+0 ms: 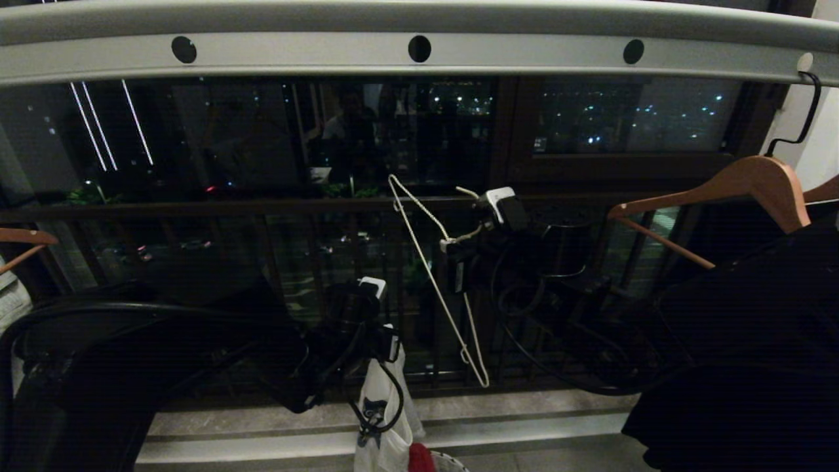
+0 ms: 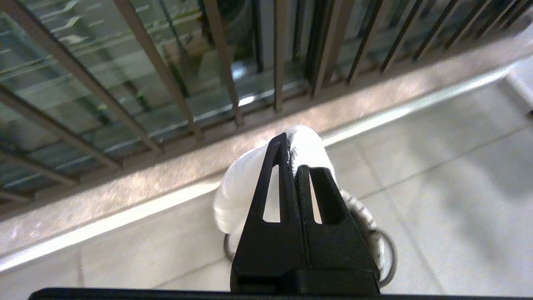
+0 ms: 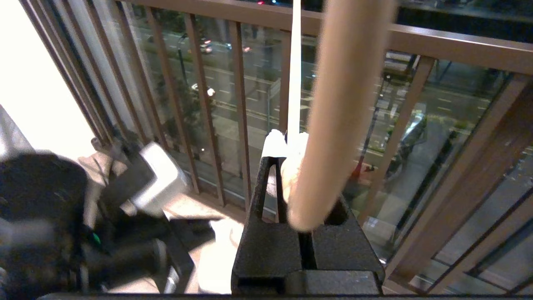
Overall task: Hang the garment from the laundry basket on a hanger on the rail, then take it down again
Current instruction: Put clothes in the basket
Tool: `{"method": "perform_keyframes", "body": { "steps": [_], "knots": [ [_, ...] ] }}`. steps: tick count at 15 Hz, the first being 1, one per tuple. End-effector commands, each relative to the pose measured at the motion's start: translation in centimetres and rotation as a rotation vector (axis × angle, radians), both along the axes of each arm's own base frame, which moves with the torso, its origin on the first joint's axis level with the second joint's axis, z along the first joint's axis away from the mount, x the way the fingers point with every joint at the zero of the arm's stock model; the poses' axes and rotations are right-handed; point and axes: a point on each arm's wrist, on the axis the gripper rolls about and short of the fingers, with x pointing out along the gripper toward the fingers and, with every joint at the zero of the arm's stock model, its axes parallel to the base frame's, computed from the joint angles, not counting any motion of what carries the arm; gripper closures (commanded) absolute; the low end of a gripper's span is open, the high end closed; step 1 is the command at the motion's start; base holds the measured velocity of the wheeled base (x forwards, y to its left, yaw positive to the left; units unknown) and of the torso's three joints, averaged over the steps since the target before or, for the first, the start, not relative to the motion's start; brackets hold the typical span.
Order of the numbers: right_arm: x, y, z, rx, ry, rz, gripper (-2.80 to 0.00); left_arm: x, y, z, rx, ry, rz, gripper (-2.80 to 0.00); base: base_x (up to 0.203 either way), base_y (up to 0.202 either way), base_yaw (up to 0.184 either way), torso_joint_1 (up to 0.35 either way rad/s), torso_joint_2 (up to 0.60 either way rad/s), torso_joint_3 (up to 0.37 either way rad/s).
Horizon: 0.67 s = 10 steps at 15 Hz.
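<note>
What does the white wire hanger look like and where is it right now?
The hanger is thin white wire with a twisted neck and small notch hooks near its ends. It is not on the rail. It hangs tipped steeply, one end high, the other low, before the dark balcony railing. The right gripper, shut, holds it around its middle.

No text, label, brand or number can be read in any view. A dark graphic is seen on the white T-shirt (image 1: 383,419) in the head view, but its lettering cannot be made out.
</note>
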Motion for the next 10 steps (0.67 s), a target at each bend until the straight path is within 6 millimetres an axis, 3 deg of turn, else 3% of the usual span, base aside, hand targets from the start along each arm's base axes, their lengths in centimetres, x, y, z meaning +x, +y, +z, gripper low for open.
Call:
{"method": "perform_keyframes", "body": {
  "steps": [1,7,8,10],
  "knots": [
    [0.3,-0.2,0.1,0.005,-0.008,-0.008,0.0,-0.2,-0.6,-2.0,0.039,0.029,0.001,0.0,0.0,0.0,0.0,0.0,0.0,0.0],
    [0.3,-0.3,0.2,0.007,-0.011,-0.012,0.0,-0.4,-0.6,-3.3,0.127,0.033,-0.016,0.0,0.0,0.0,0.0,0.0,0.0,0.0],
    [0.3,-0.3,0.2,0.007,-0.011,-0.012,0.0,-0.5,-0.6,-3.3,0.129,0.036,-0.018,-2.8,0.0,0.0,0.0,0.0,0.0,0.0],
    [0.3,-0.3,0.2,0.007,-0.011,-0.012,0.0,-0.8,-0.4,-3.1,0.134,0.038,-0.019,-2.8,0.0,0.0,0.0,0.0,0.0,0.0]
  ]
}}
